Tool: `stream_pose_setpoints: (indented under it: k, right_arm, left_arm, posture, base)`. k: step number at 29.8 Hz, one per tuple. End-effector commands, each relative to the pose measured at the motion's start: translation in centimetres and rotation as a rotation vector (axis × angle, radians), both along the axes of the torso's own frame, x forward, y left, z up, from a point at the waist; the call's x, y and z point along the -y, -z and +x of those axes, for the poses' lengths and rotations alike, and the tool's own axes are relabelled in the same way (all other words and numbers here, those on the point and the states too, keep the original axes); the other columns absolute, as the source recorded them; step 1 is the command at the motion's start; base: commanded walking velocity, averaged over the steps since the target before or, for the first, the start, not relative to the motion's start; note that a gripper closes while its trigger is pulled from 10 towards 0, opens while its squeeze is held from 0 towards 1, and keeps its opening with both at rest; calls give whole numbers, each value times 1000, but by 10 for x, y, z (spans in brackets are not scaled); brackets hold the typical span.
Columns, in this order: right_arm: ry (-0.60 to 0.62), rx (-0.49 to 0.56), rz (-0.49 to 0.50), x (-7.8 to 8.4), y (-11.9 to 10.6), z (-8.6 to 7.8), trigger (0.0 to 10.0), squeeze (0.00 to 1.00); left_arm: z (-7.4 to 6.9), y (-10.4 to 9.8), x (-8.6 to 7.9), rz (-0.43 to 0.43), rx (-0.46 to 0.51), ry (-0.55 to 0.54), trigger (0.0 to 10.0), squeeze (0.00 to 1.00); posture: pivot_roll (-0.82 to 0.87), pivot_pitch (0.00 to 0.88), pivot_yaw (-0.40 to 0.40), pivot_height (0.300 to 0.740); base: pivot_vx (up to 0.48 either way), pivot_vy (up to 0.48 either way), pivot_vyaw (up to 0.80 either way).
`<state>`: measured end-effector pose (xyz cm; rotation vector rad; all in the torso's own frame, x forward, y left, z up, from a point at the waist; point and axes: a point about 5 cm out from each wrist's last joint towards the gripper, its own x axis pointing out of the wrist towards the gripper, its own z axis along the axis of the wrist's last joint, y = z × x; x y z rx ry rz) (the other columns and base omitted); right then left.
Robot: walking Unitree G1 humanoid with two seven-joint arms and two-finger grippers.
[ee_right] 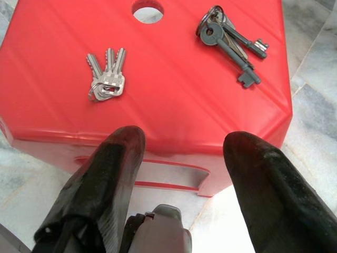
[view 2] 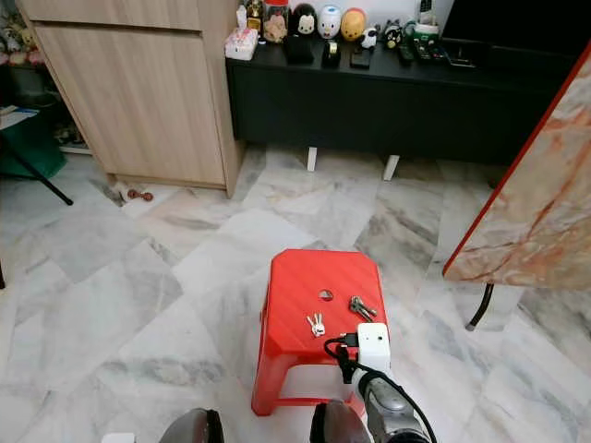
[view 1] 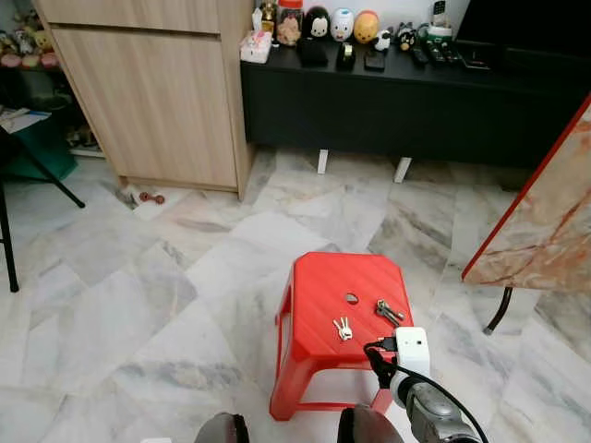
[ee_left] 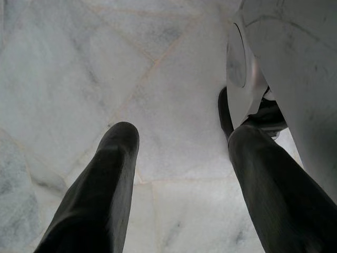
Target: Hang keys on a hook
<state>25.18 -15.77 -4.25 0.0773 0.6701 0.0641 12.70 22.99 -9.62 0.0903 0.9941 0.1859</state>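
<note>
Two long black fingers of the right gripper [ee_right: 181, 153] stand spread apart, holding nothing, just before the near edge of the red plastic stool [view 1: 319, 305]. On its ribbed top lie a small bunch of silver keys [ee_right: 106, 79] and — beside the round hole — a bunch of dark long-shanked keys [ee_right: 229, 37]. Over grey marble floor tiles [ee_left: 105, 68], the left gripper [ee_left: 179, 158] hangs with fingers parted.

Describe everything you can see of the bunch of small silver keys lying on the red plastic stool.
The bunch of small silver keys holds three shiny, metal-looking keys joined on a ring, their blades fanned out. It lies flat on the ribbed top of the red plastic stool, on the robot's left of the round centre hole, apart from the darker bunch of long keys. Nothing grips it; the open right hand hovers nearer the stool's front edge.
</note>
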Motion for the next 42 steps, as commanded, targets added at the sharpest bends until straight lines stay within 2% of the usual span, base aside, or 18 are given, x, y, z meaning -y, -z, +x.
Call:
stream_pose_setpoints:
  k: [1, 15, 20, 42]
  right_arm:
    - [10, -4, 0, 3, 1, -1, 10000, 0]
    - [-15, -1, -16, 2, 1, -1, 10000, 0]
    - [-11, 10, -6, 1, 0, 0, 10000, 0]
    - [0, 3, -1, 2, 0, -1, 10000, 0]
  left_arm:
    - [-7, 3, 2, -11, -27, 3, 10000, 0]
    - [-6, 3, 2, -12, -24, 4, 10000, 0]
    - [-6, 3, 2, -12, -23, 3, 10000, 0]
    - [-6, 3, 2, -12, -22, 5, 10000, 0]
  posture:
    - [73, 85, -78, 637]
    - [71, 83, -77, 637]
    - [73, 82, -77, 637]
    - [73, 84, -77, 637]
  base:
    - [0, 0, 0]
    - [0, 0, 0]
    - [0, 0, 688]
    - [11, 0, 0]
